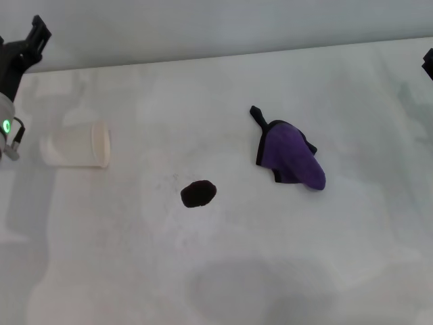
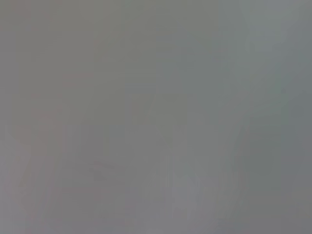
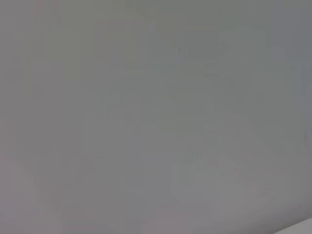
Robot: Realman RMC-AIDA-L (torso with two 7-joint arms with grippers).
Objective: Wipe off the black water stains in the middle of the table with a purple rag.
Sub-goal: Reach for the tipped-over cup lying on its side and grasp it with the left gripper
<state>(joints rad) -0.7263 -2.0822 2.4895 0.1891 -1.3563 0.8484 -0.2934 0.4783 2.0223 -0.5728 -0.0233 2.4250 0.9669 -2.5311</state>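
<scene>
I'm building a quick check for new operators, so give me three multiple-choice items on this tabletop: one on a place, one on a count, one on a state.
1. Where does the purple rag lie relative to the black water stains?
A. On the robot's right of them, farther back
B. Directly on top of them
C. On the robot's left of them, beside the cup

2. How many dark blotches are on the table?
A. One
B. Three
C. Five

3. How is the translucent cup placed?
A. Standing upright
B. Lying on its side
C. Held by an end effector

Answers:
1. A: in the head view the rag sits apart from the stain, to the right and farther back.
2. A: only one black-brown blotch shows.
3. B: its rim faces sideways and nothing grips it; the left end effector is at the table's left edge.
</scene>
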